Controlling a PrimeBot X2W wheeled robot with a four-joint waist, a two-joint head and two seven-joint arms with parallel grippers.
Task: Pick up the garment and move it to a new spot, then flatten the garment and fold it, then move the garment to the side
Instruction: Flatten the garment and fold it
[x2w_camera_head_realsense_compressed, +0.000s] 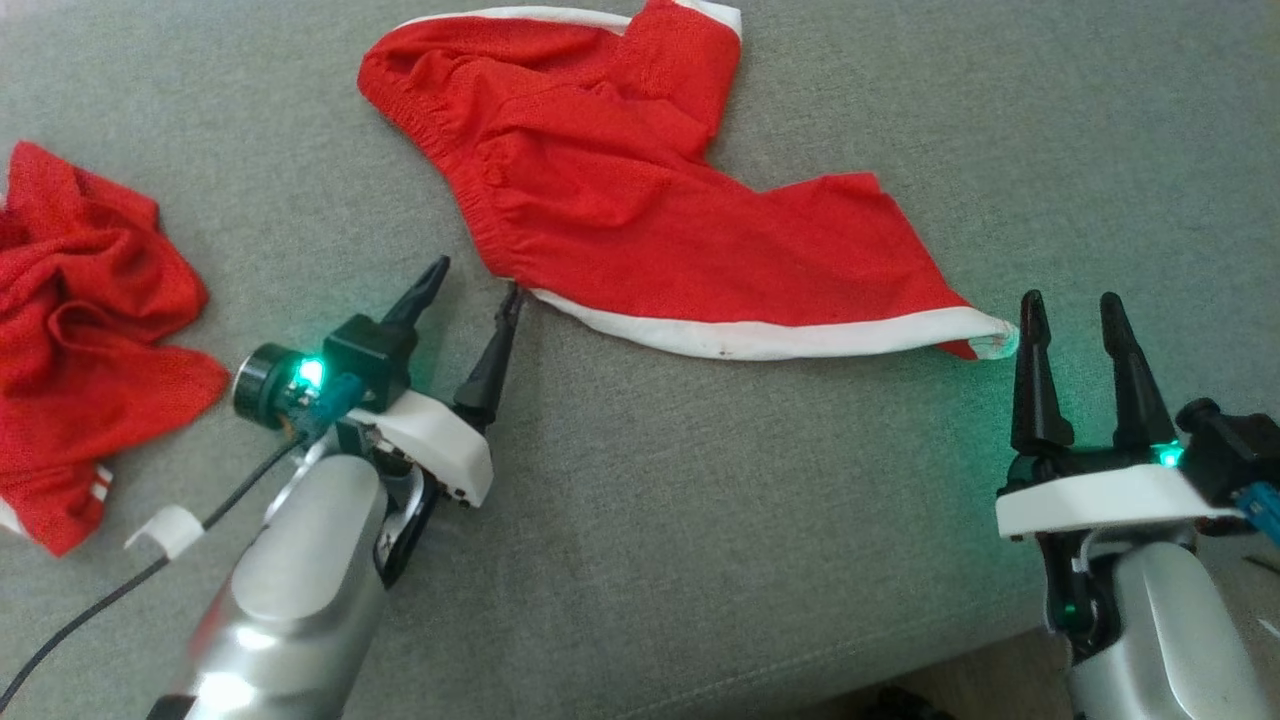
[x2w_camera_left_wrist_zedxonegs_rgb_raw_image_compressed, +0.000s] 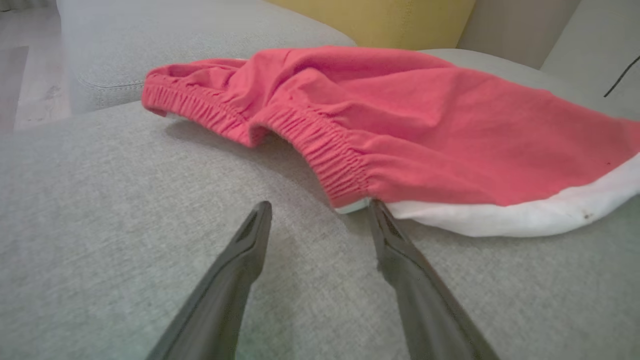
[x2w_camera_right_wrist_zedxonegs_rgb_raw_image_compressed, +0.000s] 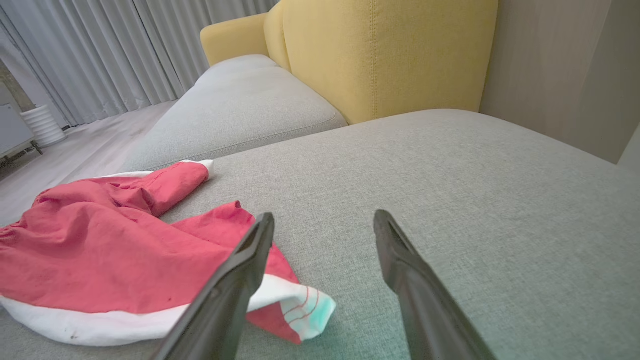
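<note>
The red garment (x2w_camera_head_realsense_compressed: 640, 220), a pair of shorts with an elastic waistband and a white hem, lies loosely spread and wrinkled on the far half of a grey fabric sofa seat (x2w_camera_head_realsense_compressed: 700, 550), one leg reaching toward the robot's right and the other bunched toward the seat's far edge. The left gripper (x2w_camera_head_realsense_compressed: 478, 277) rests low over the cushion with its fingers spread apart and nothing between them, one fingertip right at the corner where waistband meets white hem (whether it touches the cloth cannot be told). The right gripper (x2w_camera_head_realsense_compressed: 1070, 297) is likewise spread wide and holds nothing, its nearer finger just beside the end of the hem. A second crumpled red cloth (x2w_camera_head_realsense_compressed: 90, 330) lies well apart at the seat's left side. Beyond the seat stands a yellow backrest (x2w_camera_right_wrist_zedxonegs_rgb_raw_image_compressed: 380, 55), with another grey cushion (x2w_camera_right_wrist_zedxonegs_rgb_raw_image_compressed: 240, 110) alongside it; a pale wooden floor (x2w_camera_right_wrist_zedxonegs_rgb_raw_image_compressed: 85, 145), long grey curtains (x2w_camera_right_wrist_zedxonegs_rgb_raw_image_compressed: 100, 50) and a plain beige wall (x2w_camera_right_wrist_zedxonegs_rgb_raw_image_compressed: 560, 70) close the room.
</note>
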